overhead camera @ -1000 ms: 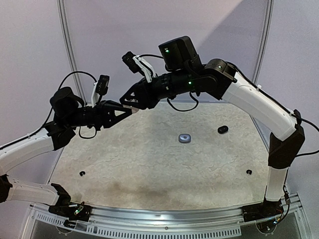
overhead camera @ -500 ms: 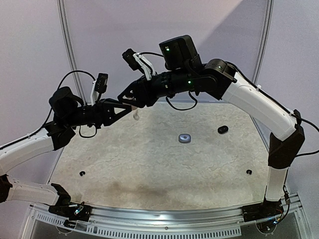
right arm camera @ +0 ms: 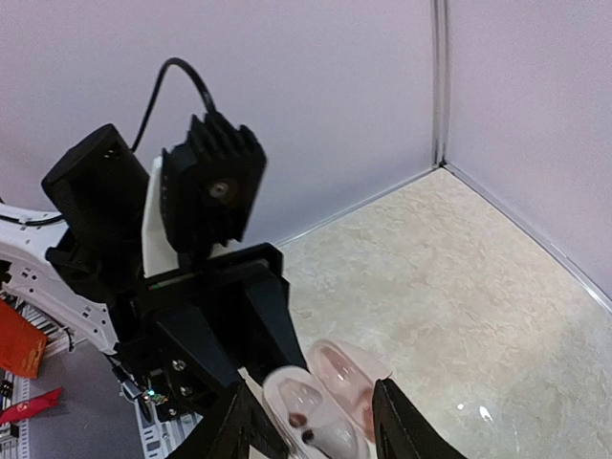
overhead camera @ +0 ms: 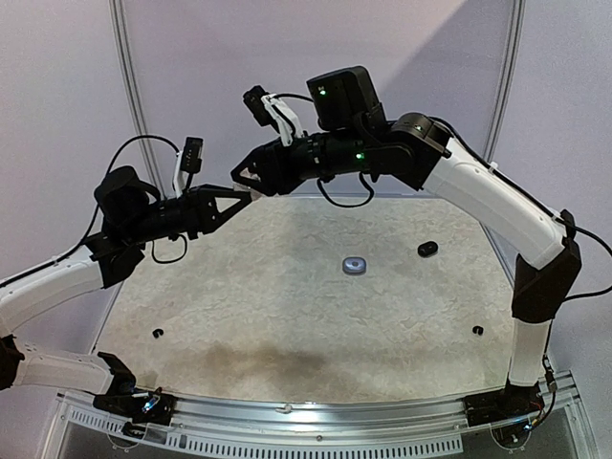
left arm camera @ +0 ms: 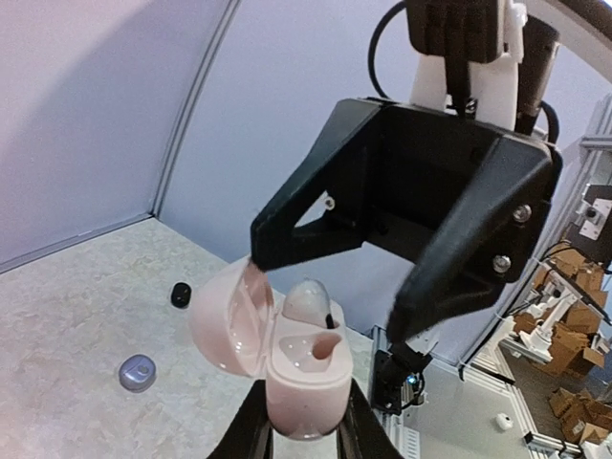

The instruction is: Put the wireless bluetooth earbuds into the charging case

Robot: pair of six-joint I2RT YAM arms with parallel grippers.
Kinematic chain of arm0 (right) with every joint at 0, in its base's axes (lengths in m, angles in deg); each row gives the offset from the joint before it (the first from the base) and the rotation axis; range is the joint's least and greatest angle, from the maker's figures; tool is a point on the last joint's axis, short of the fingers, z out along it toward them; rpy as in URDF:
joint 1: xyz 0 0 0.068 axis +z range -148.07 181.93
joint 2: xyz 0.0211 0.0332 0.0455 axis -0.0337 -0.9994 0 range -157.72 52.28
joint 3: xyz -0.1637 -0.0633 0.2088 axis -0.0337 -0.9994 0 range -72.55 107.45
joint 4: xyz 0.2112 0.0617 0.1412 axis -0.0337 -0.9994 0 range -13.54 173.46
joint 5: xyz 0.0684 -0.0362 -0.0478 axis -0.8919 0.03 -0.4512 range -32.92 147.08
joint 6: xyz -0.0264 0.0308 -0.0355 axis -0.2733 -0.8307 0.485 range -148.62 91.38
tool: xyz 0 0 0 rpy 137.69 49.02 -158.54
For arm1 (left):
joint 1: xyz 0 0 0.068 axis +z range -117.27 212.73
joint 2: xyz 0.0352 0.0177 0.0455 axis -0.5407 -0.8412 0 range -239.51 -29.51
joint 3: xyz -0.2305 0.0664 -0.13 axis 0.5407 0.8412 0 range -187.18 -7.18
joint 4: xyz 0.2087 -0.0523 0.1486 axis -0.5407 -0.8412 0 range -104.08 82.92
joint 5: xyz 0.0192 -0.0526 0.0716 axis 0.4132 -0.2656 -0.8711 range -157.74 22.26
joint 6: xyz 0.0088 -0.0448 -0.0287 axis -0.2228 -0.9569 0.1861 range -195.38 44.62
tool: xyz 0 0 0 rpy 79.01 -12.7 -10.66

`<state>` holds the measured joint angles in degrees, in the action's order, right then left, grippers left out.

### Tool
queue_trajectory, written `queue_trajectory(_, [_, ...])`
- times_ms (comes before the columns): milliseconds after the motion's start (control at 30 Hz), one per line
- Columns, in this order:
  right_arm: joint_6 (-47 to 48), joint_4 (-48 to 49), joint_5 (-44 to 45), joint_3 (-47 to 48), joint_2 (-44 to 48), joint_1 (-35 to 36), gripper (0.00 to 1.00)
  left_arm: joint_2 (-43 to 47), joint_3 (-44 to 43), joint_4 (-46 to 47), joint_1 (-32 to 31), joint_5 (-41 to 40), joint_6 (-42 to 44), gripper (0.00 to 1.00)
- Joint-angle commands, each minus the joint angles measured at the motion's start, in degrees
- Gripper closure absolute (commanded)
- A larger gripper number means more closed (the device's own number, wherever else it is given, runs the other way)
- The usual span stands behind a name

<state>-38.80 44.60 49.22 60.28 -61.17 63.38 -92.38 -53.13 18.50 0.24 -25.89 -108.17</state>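
My left gripper (left arm camera: 304, 423) is shut on the base of a pink charging case (left arm camera: 304, 378), held upright in the air with its lid (left arm camera: 222, 320) swung open. One white earbud (left arm camera: 308, 300) stands in the far socket; the near socket (left arm camera: 325, 346) is bare. My right gripper (right arm camera: 311, 428) is open, its fingers (left arm camera: 449, 239) spread to either side just above the case (right arm camera: 292, 397). In the top view the two grippers meet high over the back left of the table, left (overhead camera: 245, 198) below right (overhead camera: 239, 177).
On the table lie a silvery-grey case (overhead camera: 356, 266), a black case (overhead camera: 427, 249), and two tiny black buds, one at the near left (overhead camera: 158, 333) and one at the near right (overhead camera: 477, 330). The back wall stands close behind the grippers.
My right gripper has opened wider and lifted slightly off the case. A small white thing seen below the grippers half a second ago no longer shows there.
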Motion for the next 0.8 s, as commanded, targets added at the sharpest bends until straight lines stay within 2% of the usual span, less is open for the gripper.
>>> queue_trajectory(0, [-2.2, 2.1, 10.1, -5.0, 5.3, -2.8, 0.55, 2.3, 0.6, -5.2, 1.6, -1.5, 5.5, 1.00])
queue_trajectory(100, [-3.1, 3.3, 11.9, -9.3, 10.3, -2.8, 0.54, 3.5, 1.1, -7.6, 2.8, -4.8, 7.1, 1.00])
queue_trajectory(267, [-5.8, -0.1, 15.1, -19.7, 16.8, -2.7, 0.54, 4.6, 2.0, -10.1, 5.4, -8.5, 8.4, 1.00])
queue_trajectory(433, [-15.9, -6.9, 14.3, -32.2, 19.3, -2.3, 0.55, 6.5, 3.6, -12.5, 7.0, -10.7, 11.4, 1.00])
queue_trajectory(600, [-24.8, -11.5, 14.4, -40.6, 16.2, 3.8, 0.56, 8.9, 5.7, -12.5, 7.4, -12.5, 13.7, 1.00])
queue_trajectory(767, [-28.5, -18.0, 14.3, -36.2, 7.4, 10.7, 0.55, 11.5, 9.5, -8.6, 7.3, -10.7, 12.4, 1.00])
